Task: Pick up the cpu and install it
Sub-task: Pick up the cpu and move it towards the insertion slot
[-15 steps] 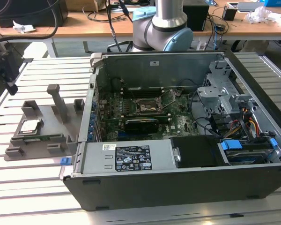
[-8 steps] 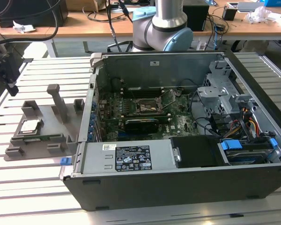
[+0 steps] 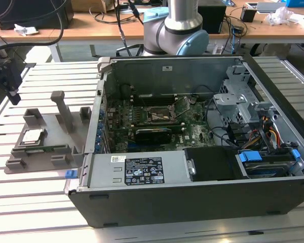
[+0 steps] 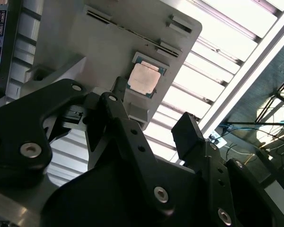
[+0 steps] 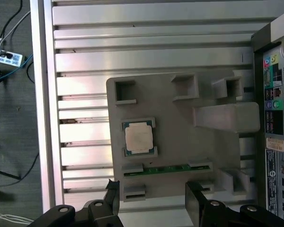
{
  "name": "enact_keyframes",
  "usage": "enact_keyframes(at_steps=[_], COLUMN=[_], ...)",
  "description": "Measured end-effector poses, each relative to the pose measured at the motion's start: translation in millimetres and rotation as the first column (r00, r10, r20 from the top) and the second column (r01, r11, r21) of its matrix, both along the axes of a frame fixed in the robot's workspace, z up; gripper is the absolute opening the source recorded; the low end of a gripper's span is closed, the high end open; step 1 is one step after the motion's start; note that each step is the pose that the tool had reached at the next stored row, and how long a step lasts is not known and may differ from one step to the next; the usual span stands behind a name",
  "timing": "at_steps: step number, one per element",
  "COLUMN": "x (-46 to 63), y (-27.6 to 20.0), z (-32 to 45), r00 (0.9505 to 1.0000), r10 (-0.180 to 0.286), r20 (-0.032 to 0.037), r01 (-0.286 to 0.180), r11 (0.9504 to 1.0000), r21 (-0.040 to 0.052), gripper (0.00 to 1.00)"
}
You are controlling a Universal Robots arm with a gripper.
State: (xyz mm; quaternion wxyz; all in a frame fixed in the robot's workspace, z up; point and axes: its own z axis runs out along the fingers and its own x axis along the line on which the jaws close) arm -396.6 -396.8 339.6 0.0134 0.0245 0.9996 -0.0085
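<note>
The cpu (image 3: 31,136), a small square chip with a dull silver top, lies flat in a recess of the grey plastic tray (image 3: 55,121) on the exterior view's left. Both wrist views show it in that pocket, cpu (image 5: 138,138) and cpu (image 4: 144,79). My gripper (image 3: 10,86) hangs above the table at the far left of the exterior view, up and away from the tray. It is open, with nothing between the black fingers (image 5: 194,198), and it is not touching the cpu. The black motherboard socket (image 3: 157,114) sits inside the open computer case (image 3: 142,172).
The tray carries a tall grey post (image 3: 63,109), several raised blocks, and a thin green board (image 5: 168,169) standing in a slot beside the cpu. The case wall stands just past the tray. The slatted aluminium table (image 3: 40,202) ends near the gripper. Benches with cables run behind.
</note>
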Motion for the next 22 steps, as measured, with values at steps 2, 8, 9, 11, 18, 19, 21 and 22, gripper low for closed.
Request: enact_keyframes(at_steps=[2,8,9,11,18,19,21,22], x=[0.0,0.0,0.0,0.0,0.0,0.0,0.0,0.0], y=[0.0,0.0,0.0,0.0,0.0,0.0,0.0,0.0], z=[-0.8,-3.8,-4.4,-5.4,-8.7,-9.2,-10.1,-10.5], r00=[1.0000,1.0000,1.0000,1.0000,1.0000,1.0000,1.0000,1.0000], r10=[0.000,0.000,0.000,0.000,0.000,0.000,0.000,0.000], r20=[0.0000,0.0000,0.0000,0.0000,0.0000,0.0000,0.0000,0.0000], r01=[0.000,0.000,0.000,0.000,0.000,0.000,0.000,0.000], r11=[1.0000,1.0000,1.0000,1.0000,1.0000,1.0000,1.0000,1.0000], r21=[-0.0001,-0.0001,-0.0001,-0.0002,-0.0004,-0.0004,-0.0005,-0.0005], gripper=[0.66,0.66,0.66,0.66,0.66,0.66,0.66,0.66])
